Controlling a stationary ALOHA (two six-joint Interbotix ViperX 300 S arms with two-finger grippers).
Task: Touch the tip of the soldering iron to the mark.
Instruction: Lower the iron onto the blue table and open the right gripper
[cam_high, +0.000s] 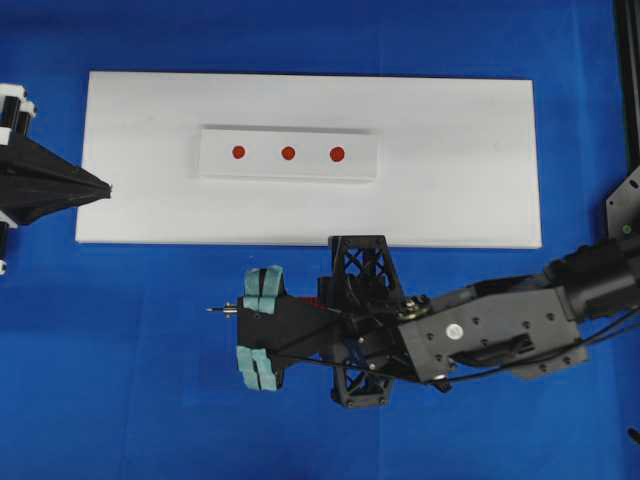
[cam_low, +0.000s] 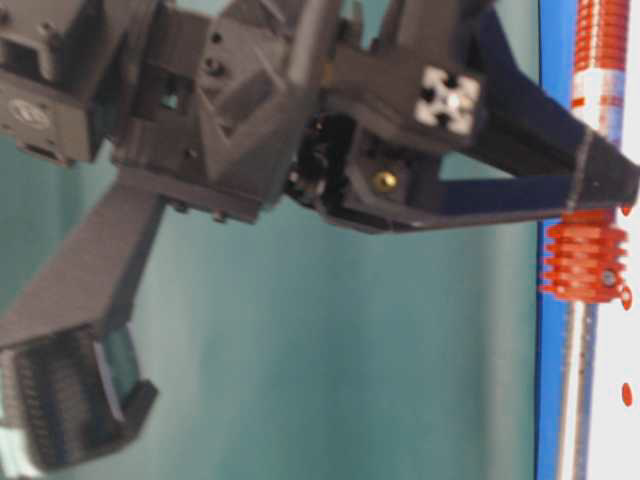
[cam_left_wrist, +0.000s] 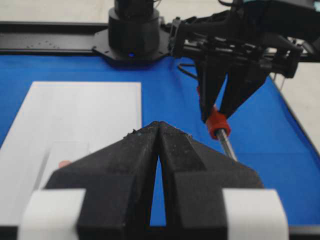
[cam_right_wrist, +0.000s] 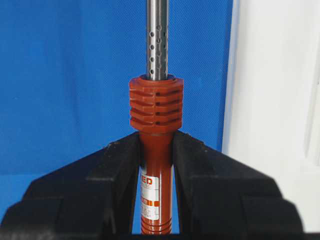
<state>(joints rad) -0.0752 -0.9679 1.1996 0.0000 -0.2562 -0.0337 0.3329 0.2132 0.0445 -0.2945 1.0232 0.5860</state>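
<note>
The soldering iron (cam_right_wrist: 156, 150) is a slim pen-like tool with an orange-red handle that widens into a ribbed collar, above which a silver shaft runs on, pierced by small round holes. A white label on the handle carries red letters ending in "ED" over an orange band; the finer print below is too small to read. The right hand (cam_right_wrist: 156, 165) is clamped on the handle just below the ribbed collar, one black finger on each side.

In the overhead view the iron points toward nine o'clock, and its tip (cam_high: 212, 311) pokes out past the teal-padded front of the right hand (cam_high: 258, 340), over the blue worktop (cam_high: 120, 380). The iron lies off the white board (cam_high: 450, 180), at about six o'clock from it and near its lower edge. On that board sits a smaller white strip (cam_high: 288, 172) bearing three red marks (cam_high: 288, 153) in a row; the tip is well apart from all of them, at about seven o'clock from the leftmost one.

From the left wrist view the collar and shaft show below the right hand's fingers, slanting down toward five o'clock.

The left hand (cam_left_wrist: 159, 131) is closed on nothing, its two black fingers (cam_left_wrist: 125, 165) meeting at the tips. In the overhead view it sits at the nine o'clock edge of the board, its point reaching past that edge, over the board.
</note>
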